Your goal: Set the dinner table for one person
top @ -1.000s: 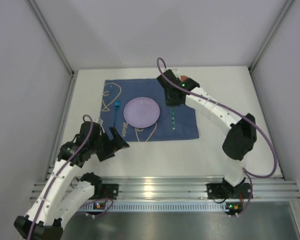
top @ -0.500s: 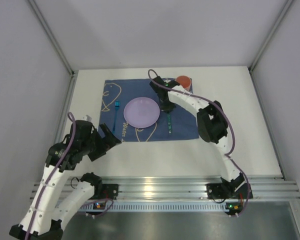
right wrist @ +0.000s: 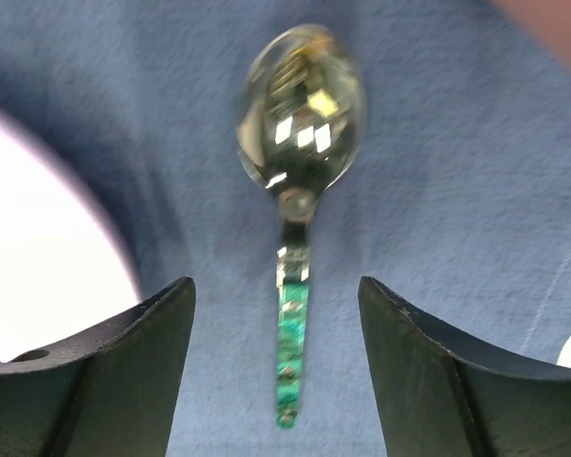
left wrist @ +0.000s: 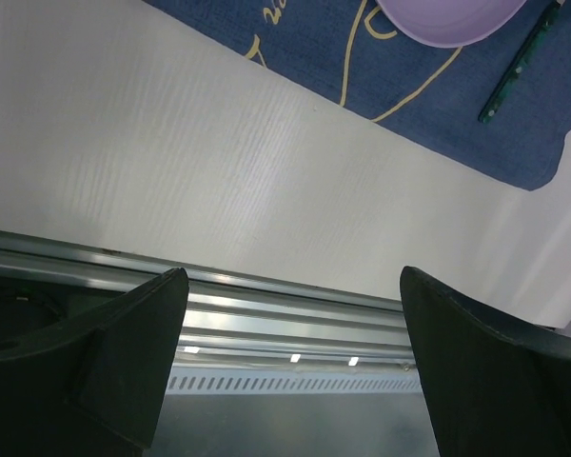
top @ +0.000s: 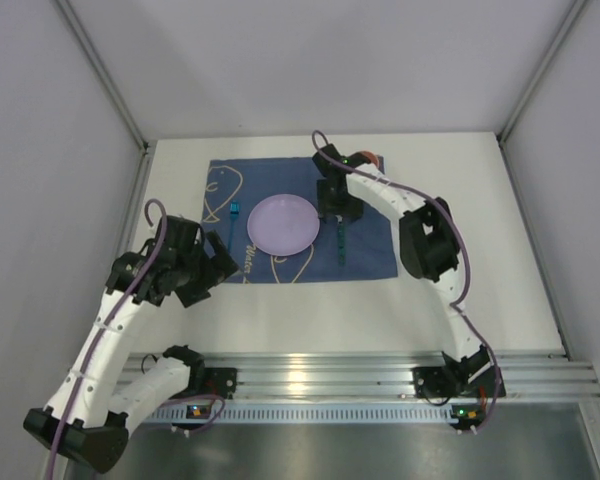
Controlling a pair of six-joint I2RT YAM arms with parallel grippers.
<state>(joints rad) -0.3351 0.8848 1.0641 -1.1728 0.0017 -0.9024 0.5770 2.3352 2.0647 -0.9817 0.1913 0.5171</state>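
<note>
The left arm (top: 102,335) bends up and inward, the left gripper (left wrist: 293,278) spread wide and holding nothing, while the right arm (top: 432,248) arches far forward, the right gripper (right wrist: 276,286) pointing down, jaws apart.

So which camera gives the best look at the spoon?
The right wrist view: the spoon fills it, shiny bowl and green handle. From the top external view only a thin handle shows, right of the plate, with the right gripper over the bowl. The left wrist view catches just the handle in a corner.
</note>
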